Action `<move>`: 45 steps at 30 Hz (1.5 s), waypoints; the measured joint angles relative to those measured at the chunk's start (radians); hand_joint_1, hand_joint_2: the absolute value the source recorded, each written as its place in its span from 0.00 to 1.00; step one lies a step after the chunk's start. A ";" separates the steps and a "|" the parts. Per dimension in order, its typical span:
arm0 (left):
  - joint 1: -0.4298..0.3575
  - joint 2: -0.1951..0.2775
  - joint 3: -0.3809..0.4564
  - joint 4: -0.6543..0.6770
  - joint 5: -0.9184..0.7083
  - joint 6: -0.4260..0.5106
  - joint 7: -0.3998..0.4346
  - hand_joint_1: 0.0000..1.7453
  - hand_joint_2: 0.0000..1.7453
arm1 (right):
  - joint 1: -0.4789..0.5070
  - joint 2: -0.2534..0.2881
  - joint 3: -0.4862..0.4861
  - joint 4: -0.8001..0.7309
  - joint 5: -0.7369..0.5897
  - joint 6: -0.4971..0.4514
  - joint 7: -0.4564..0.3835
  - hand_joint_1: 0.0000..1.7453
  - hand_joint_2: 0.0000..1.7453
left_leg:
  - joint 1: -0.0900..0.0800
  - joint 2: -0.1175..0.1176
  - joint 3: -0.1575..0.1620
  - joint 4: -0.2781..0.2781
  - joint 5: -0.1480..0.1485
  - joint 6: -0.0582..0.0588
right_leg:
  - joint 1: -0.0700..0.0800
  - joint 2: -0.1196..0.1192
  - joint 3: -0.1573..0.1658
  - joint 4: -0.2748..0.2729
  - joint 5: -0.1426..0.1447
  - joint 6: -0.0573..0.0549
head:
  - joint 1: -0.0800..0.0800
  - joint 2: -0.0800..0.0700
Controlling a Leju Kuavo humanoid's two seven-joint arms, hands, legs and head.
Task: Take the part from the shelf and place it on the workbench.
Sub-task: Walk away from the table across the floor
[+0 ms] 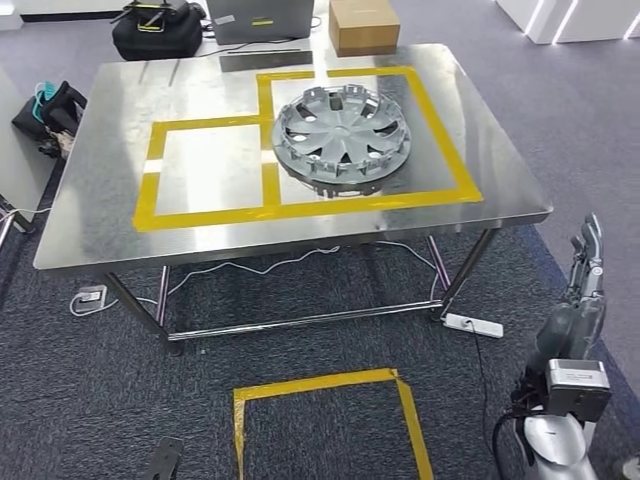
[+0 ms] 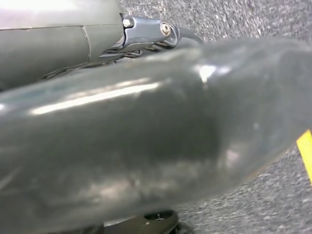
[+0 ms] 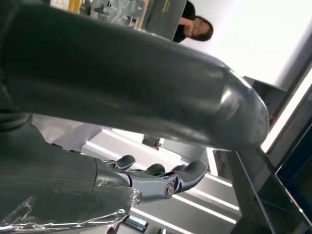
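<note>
Left wrist view: blurred thumb (image 2: 147, 141) seemingly hides left hand.

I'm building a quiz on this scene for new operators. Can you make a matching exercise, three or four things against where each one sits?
Things:
1. wheel cover
2. cardboard box
3. power strip
4. black bag

Places:
A. on the carpet under the workbench's right end
B. on the floor beyond its far left corner
C. inside the right-hand yellow tape box
D. at its far edge

Pairs: 1-C, 2-D, 3-A, 4-B
</note>
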 joint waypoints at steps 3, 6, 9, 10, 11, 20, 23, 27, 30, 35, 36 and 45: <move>0.001 -0.001 0.000 0.000 0.000 0.001 0.000 0.00 0.00 | 0.002 0.000 0.000 0.001 0.000 0.001 0.000 0.00 0.00 | -0.003 0.032 -0.008 0.005 0.003 0.001 | 0.000 -0.008 0.015 0.000 0.024 0.003 | 0.000 0.000; 0.000 -0.003 0.000 0.000 0.000 0.002 0.001 0.00 0.00 | 0.000 0.001 0.000 0.000 0.002 0.002 0.001 0.00 0.00 | -0.009 0.059 -0.009 0.013 0.002 -0.008 | 0.006 -0.058 0.137 -0.213 0.101 -0.005 | 0.000 0.000; 0.000 -0.003 0.001 0.000 0.000 0.003 0.002 0.00 0.00 | 0.001 0.002 0.000 0.000 0.003 0.003 0.002 0.00 0.00 | -0.014 0.083 -0.013 0.018 0.006 -0.022 | 0.010 -0.054 0.151 -0.252 0.112 -0.026 | -0.001 0.000; -0.001 -0.003 0.001 0.000 0.000 0.003 0.002 0.00 0.00 | 0.003 0.002 0.000 0.000 0.004 0.003 0.002 0.00 0.00 | -0.012 0.084 -0.014 0.020 0.005 -0.028 | 0.009 -0.044 0.146 -0.251 0.116 -0.033 | -0.001 0.000; -0.002 -0.003 0.001 0.000 0.000 0.003 0.002 0.00 0.00 | 0.004 0.003 0.000 0.000 0.004 0.003 0.002 0.00 0.00 | -0.011 0.073 -0.019 0.031 -0.006 -0.035 | 0.007 -0.034 0.142 -0.251 0.121 -0.039 | -0.001 0.000; 0.003 -0.003 0.002 0.000 0.000 0.001 0.003 0.00 0.00 | 0.018 0.005 0.000 0.000 0.005 0.000 0.004 0.00 0.00 | -0.002 -0.035 -0.059 0.154 -0.049 -0.040 | 0.001 0.068 0.105 -0.252 0.154 -0.045 | -0.002 0.000; 0.003 -0.005 0.003 0.000 0.000 0.001 0.002 0.00 0.00 | 0.026 0.006 -0.012 -0.002 0.004 -0.020 0.021 0.00 0.00 | 0.004 -0.088 0.001 0.030 -0.022 -0.030 | 0.001 0.099 0.091 -0.247 0.161 -0.030 | -0.001 0.000; 0.004 -0.010 0.006 0.000 0.001 0.003 0.002 0.00 0.00 | 0.068 0.012 -0.067 -0.001 -0.033 -0.051 0.059 0.00 0.00 | 0.004 -0.051 -0.002 0.022 -0.015 -0.006 | -0.002 0.082 0.057 -0.216 0.147 -0.008 | 0.003 0.000; 0.013 -0.013 0.012 0.000 0.000 0.005 0.002 0.00 0.00 | 0.089 0.025 -0.140 0.026 -0.089 -0.037 0.092 0.00 0.00 | 0.001 -0.012 -0.005 0.021 -0.013 0.003 | 0.001 0.009 -0.026 -0.032 0.050 0.001 | 0.011 0.000; 0.017 -0.020 0.047 0.000 0.043 0.004 -0.004 0.00 0.00 | 0.119 0.063 -0.324 0.177 -0.127 0.036 0.095 0.00 0.00 | -0.004 0.048 -0.005 0.022 -0.015 0.001 | 0.002 -0.036 0.044 -0.111 0.096 0.000 | 0.011 0.000; 0.016 -0.022 0.057 0.000 0.049 0.004 -0.006 0.00 0.00 | 0.115 0.073 -0.371 0.220 -0.122 0.047 0.090 0.00 0.00 | -0.007 0.058 -0.003 0.023 -0.016 -0.002 | 0.004 -0.057 0.084 -0.179 0.116 -0.003 | 0.011 0.000; 0.013 -0.024 0.098 0.000 0.034 -0.002 -0.008 0.00 0.00 | 0.058 0.107 -0.708 0.641 -0.048 0.108 0.045 0.00 0.00 | -0.007 0.022 -0.044 0.130 -0.096 -0.041 | 0.001 -0.022 0.110 -0.249 0.146 -0.047 | 0.005 0.000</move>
